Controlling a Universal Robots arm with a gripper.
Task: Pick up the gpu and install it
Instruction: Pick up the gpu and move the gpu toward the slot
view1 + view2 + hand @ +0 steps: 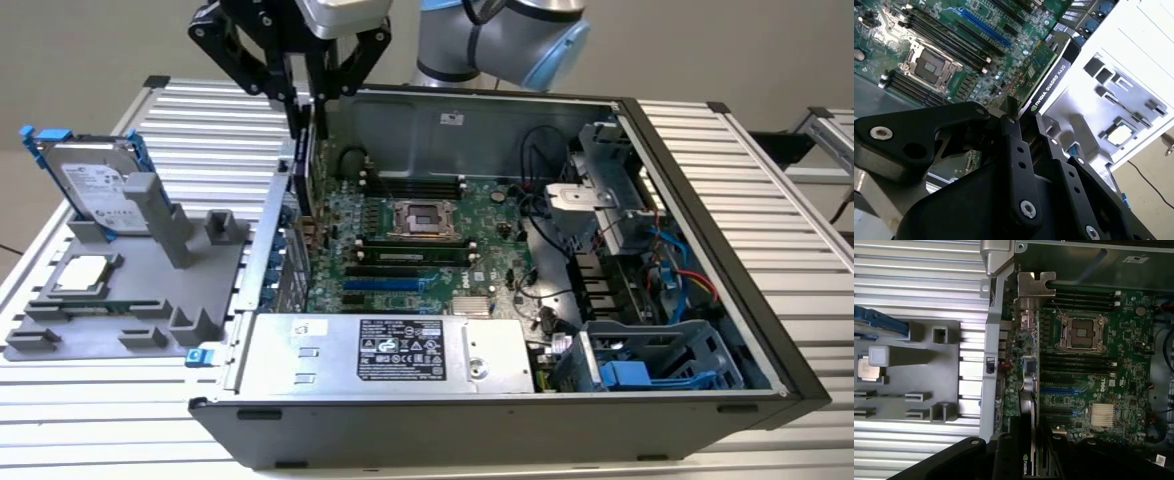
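Worktop point(747, 170): ribbed metal. An open computer case point(534, 420) lies across its middle, and a grey tray point(80, 340) sits toward the exterior view's left edge.
Tray: a hard drive point(94, 185) stands at its far end, and a processor chip point(83, 272) lies flat nearer the middle.
Pincer point(1026, 117): clamped on the graphics card point(1048, 80), with its fingers point(1015, 145) closed on either side of the card's middle.
Card's place: in the air above the motherboard point(400, 240), over the side of the case nearest the tray and not yet in any slot. In the first wrist view its silver bracket point(1034, 287) is at the far end, close to the case's rear wall point(990, 405).
Risk, alignment: the card's edge probably has to meet the blue slot point(1056, 389) squarely. A tilt could jam the connector or scrape the board.
Risk, bracket: it could catch on the rear wall if the card comes down too close to it.
Risk, neighbours: the open processor socket point(430, 215) and the memory sticks point(1079, 364) are near, and a sideways drift could strike them.
Risk, grip: the card is thin and held near its middle, so it may pivot between the fingers when pushed.
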